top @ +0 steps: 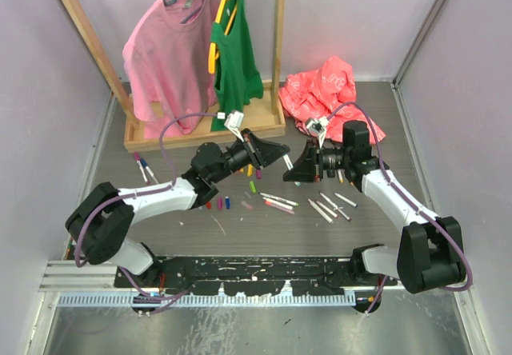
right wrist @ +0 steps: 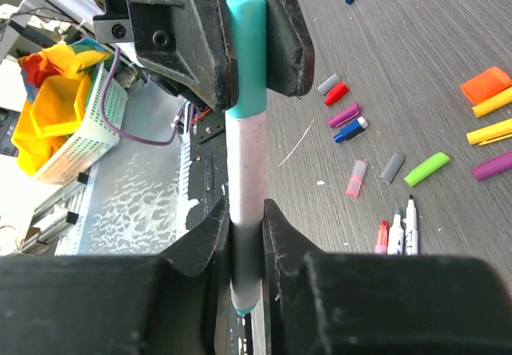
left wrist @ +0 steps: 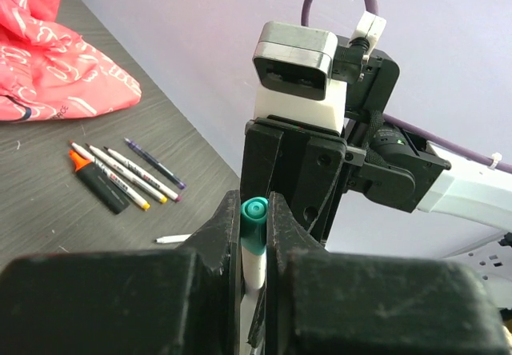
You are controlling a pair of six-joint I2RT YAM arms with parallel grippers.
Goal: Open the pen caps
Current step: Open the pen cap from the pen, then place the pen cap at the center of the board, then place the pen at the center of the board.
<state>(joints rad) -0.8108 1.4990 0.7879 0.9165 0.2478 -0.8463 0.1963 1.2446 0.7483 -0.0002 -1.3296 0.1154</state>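
1. Because a cap comes off best with a straight pull from both ends, I hold one pen (right wrist: 244,163) in the air between my two arms, above the surface (right wrist: 416,43).
2. My left pincer (right wrist: 250,83) is clamped on its teal cap (right wrist: 246,27). My right pincer (right wrist: 244,219) is clamped on the white barrel.
3. The cap looks fully seated on the barrel.
4. My right fingers (right wrist: 200,243) hide part of the barrel, and from above the pen is small but can be made out.

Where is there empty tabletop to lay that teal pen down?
Bare tabletop lies right of the right arm, below the red bag, and along the near strip between the scattered pens and the black rail. The middle, under the left gripper and right gripper gripping the teal pen, is crowded with pens and caps.
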